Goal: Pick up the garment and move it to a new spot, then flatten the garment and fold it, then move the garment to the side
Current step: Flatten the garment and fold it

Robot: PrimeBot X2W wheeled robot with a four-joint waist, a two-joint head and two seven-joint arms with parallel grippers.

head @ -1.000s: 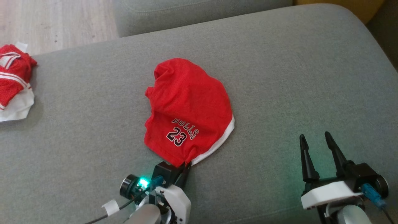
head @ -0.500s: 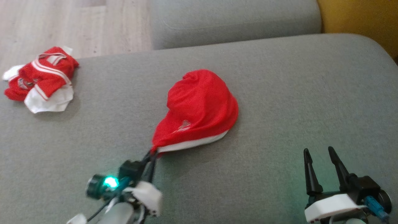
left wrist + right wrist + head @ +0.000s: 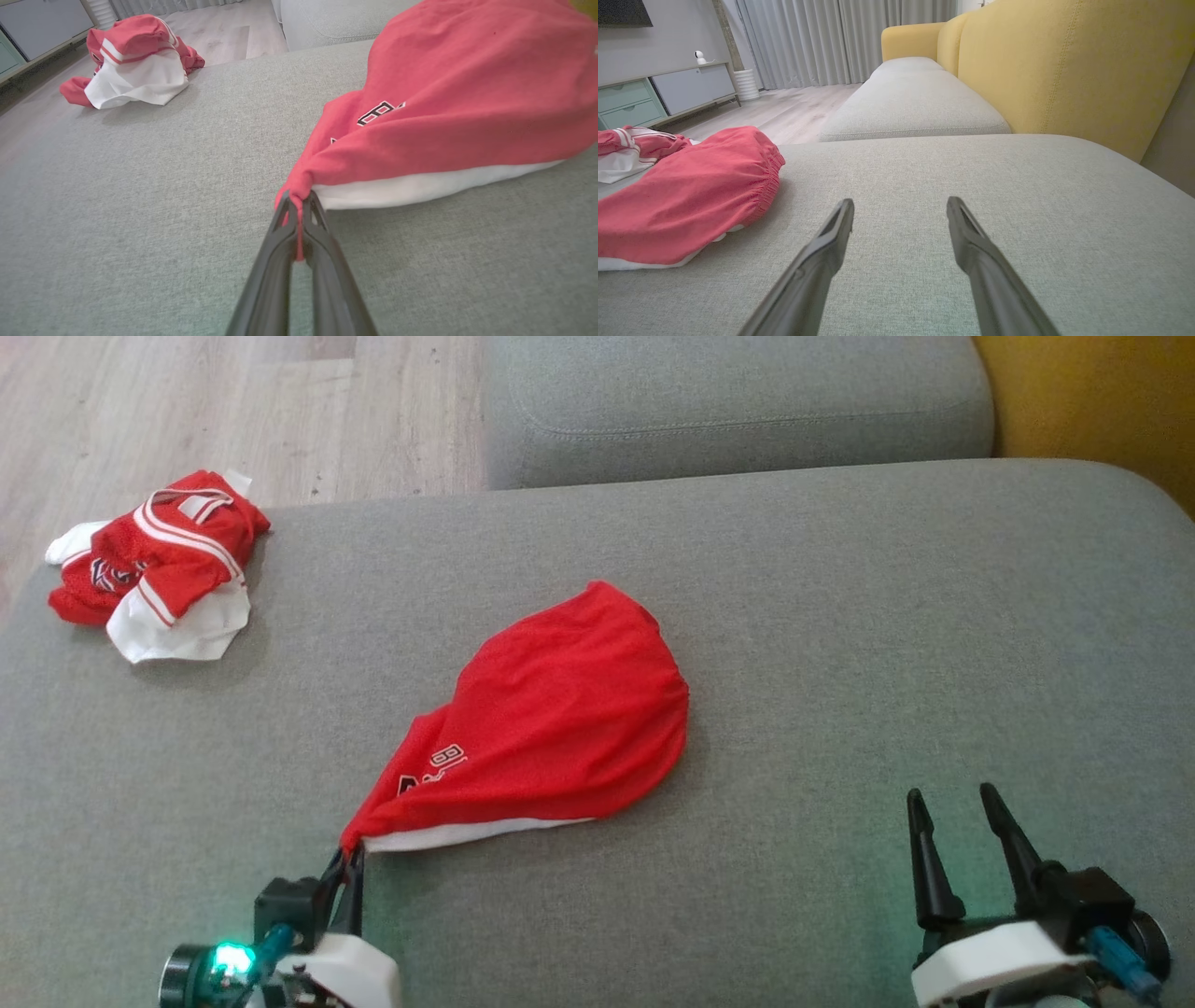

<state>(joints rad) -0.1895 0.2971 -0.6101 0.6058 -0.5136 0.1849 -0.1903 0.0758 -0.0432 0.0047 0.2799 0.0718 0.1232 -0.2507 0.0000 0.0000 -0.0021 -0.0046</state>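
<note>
Left gripper (image 3: 347,861) is clamped tight on one bunched corner of the red garment (image 3: 560,719) – looks like a grip meant for dragging it across the woven grey sofa cushion (image 3: 840,616) to a new spot. The garment lies mid-cushion, a soft jersey teardrop with white lining and a gathered elastic far edge. Right gripper (image 3: 949,793) sits near right, spread wide and holding nothing – probably saved for flattening.

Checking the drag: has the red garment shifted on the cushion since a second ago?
Yes: the garment, corner pinched by the left tool, stretched leftward toward the crumpled pile.
</note>
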